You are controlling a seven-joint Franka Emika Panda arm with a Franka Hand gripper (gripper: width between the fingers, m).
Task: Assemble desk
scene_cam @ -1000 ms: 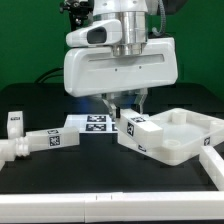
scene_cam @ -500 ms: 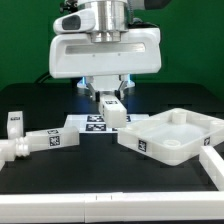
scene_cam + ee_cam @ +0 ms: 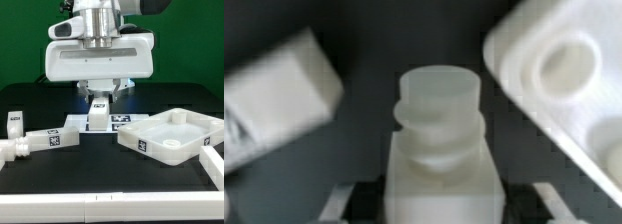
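Gripper [image 3: 99,100]: clenched on the held leg [image 3: 98,110]. From the exterior view I see both jaws below the wide white hand.
Fingers [image 3: 342,202]: in the wrist view they are thin grey strips on either side of the leg. They are blurred and cut off at the frame edge.
Held leg: nearly level between the jaws with its plain end facing the exterior camera. It is over the marker board [image 3: 72,124], and I cannot tell whether the two touch. The wrist view shows its round peg end [image 3: 441,88], out of focus.
Marker board: flat on the table [image 3: 100,175]. Its middle is covered by the leg, and tags show on both sides.
Desk top [image 3: 175,140]: at four o'clock from the gripper in the exterior view, rim up and clear of the leg. One round corner hole shows in the wrist view [image 3: 566,62], and the far corners are cropped there.
Lying leg [image 3: 45,141]: at eight o'clock, on its side, well apart from the gripper.
Upright tagged post [image 3: 13,122]: at nine o'clock, near the frame edge and too small to read.
White bar [image 3: 213,166]: at five o'clock, cut off by the frame. I cannot tell what it is.
Blurred white shape [image 3: 278,95]: beside the held leg in the wrist view. I cannot identify it.
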